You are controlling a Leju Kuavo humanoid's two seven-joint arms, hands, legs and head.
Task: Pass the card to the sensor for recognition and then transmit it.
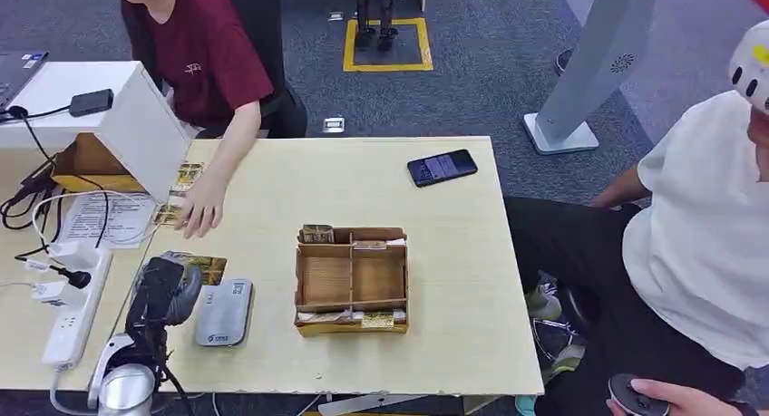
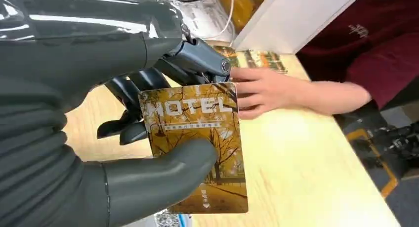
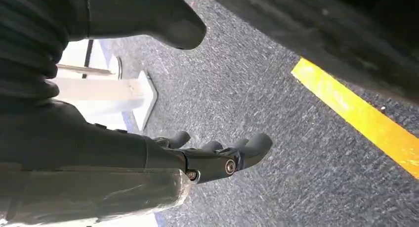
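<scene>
My left hand (image 1: 163,294) holds a golden hotel card (image 1: 207,267) above the table's near left part. In the left wrist view the card (image 2: 197,133) is pinched between the thick thumb and the dark fingers (image 2: 148,81), printed face showing. The grey card sensor (image 1: 224,312) lies flat on the table just right of this hand, apart from the card. My right hand (image 3: 217,153) hangs over grey carpet, holding nothing, its fingers loosely extended.
A person in a red shirt rests a hand (image 1: 199,209) on more cards beyond my left hand. A cardboard divider box (image 1: 352,278) stands mid-table and a phone (image 1: 442,167) lies far right. A power strip (image 1: 77,303) and cables lie left. Another person (image 1: 698,253) sits at right.
</scene>
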